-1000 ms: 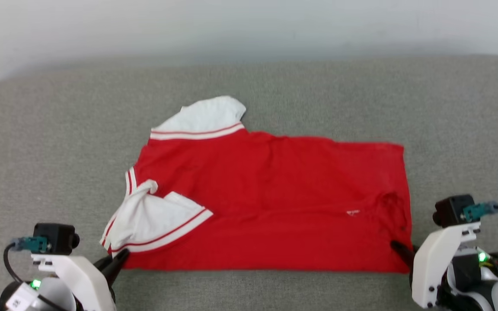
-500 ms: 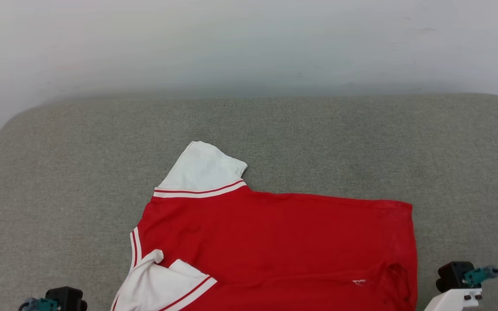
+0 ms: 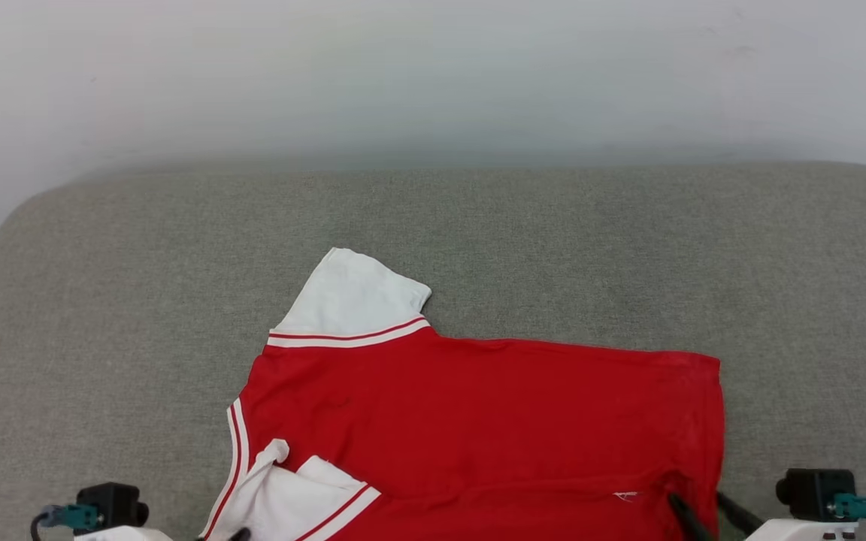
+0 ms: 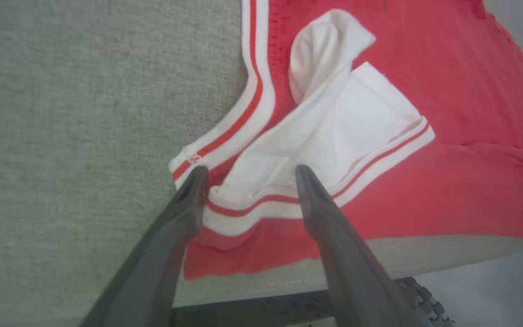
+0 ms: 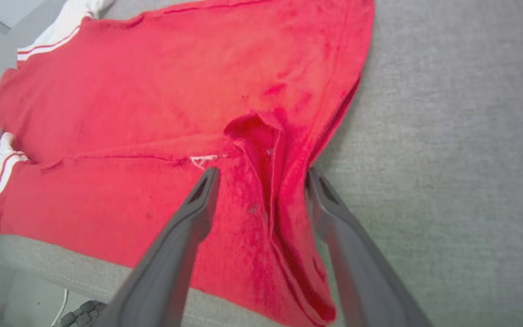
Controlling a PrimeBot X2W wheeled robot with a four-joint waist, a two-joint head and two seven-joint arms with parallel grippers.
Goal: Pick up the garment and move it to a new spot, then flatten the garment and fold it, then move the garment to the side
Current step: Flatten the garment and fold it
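Garment point(image 3: 478, 421), a red short-sleeved jersey T-shirt with white sleeve ends and red stripes, lies spread out at the 6 o'clock side of the grey woven cushion point(image 3: 478, 225), right by its front edge. One white sleeve points to 12 o'clock. The folded white sleeve point(image 4: 334, 131) is flipped over onto the red cloth at about 7 o'clock. This shirt looks soft, thin and light. I think it will flop and wrinkle when lifted and it will not break. It may slide a little on the cushion. Good spots to pinch look like the thick edges: the striped sleeve bands, the shoulders and the bottom hem corners. Pinching two corners at once should keep it flat. The left gripper point(image 4: 250, 169) has its two dark fingers wide apart and holds nothing. The striped band of the folded sleeve lies between the finger tips. I cannot tell if the tips touch the cloth. The right gripper point(image 5: 262, 170) sits at the 5 o'clock corner with its fingers wide apart too, holding nothing. A small bunched-up ridge of red cloth near the hem lies between them.
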